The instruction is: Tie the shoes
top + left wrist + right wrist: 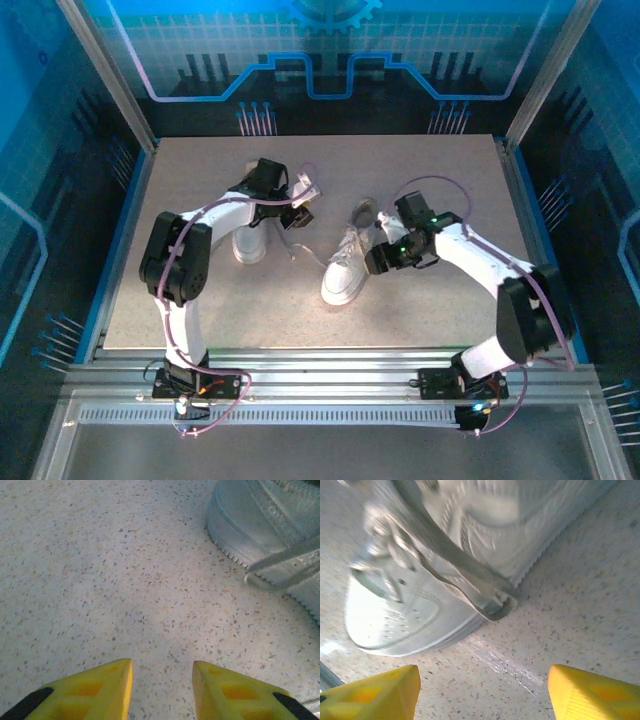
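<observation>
right gripper (482, 677) spread wide; blurred shoe (405, 615) cut off at top.

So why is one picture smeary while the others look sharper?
Right wrist view: the shoe and its laces are smeared, with a glare streak on the table. Left wrist view: table crisp, shoe soft and bluish. Top view: sharp, evenly lit, blue glow on the walls.
</observation>
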You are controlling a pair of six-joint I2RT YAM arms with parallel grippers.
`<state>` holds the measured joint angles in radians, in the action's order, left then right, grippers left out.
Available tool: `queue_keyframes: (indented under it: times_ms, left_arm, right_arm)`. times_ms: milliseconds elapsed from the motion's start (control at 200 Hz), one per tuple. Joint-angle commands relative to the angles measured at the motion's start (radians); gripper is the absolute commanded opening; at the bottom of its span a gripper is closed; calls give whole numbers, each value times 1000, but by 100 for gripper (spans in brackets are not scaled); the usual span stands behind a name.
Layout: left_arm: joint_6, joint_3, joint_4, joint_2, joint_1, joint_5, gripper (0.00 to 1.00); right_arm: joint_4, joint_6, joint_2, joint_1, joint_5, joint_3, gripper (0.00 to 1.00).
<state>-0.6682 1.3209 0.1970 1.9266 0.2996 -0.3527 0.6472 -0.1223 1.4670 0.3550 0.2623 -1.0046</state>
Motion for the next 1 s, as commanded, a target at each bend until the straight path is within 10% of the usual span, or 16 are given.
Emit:
queue_keyframes:
  times_ms: [0,205,650,995]
  left_arm:
    - [104,-42,-22,-108,-1,-24,34]
    - [296,-216,-12,-206,73,21,28]
    - [246,-225,144,-203,245,99,31]
    - [391,-212,99,-148,306,52,30]
  right_arm:
    - [13,29,-92,-44,60,-33,67]
    - [-69,53,-53,-15,-31,-32,61]
    - [-200,257,149,108,-133,-114,55]
    - [-187,310,113,72,-152,-96,20]
